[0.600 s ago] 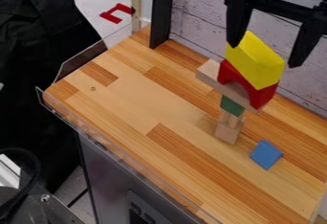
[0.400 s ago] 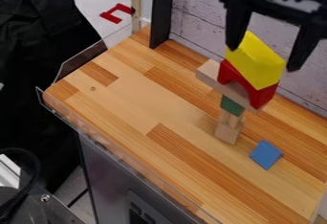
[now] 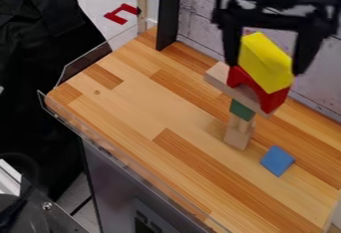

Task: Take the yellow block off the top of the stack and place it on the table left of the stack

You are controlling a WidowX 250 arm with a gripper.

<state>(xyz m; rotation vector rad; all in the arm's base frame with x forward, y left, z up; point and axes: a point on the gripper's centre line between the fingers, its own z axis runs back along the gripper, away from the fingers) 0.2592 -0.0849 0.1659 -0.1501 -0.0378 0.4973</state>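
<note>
The black two-finger gripper [image 3: 266, 67] has shifted left; its open fingers now flank the yellow angled block [image 3: 263, 61], apparently within grasp, contact unclear. That block, slightly turned, tops a red arch [image 3: 271, 100], a pale wooden plank [image 3: 218, 74] and a green block [image 3: 241, 109]. A blue block [image 3: 277, 161] lies nearer, rightward.

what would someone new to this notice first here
The eye goes first to the bright yellow block atop a block tower, sitting on a red arch block and a wooden plank, with a green block below. The black gripper is at the yellow block, its open fingers on either side of it. On the wood-grain tabletop beside the tower's foot lies a blue block.
</note>
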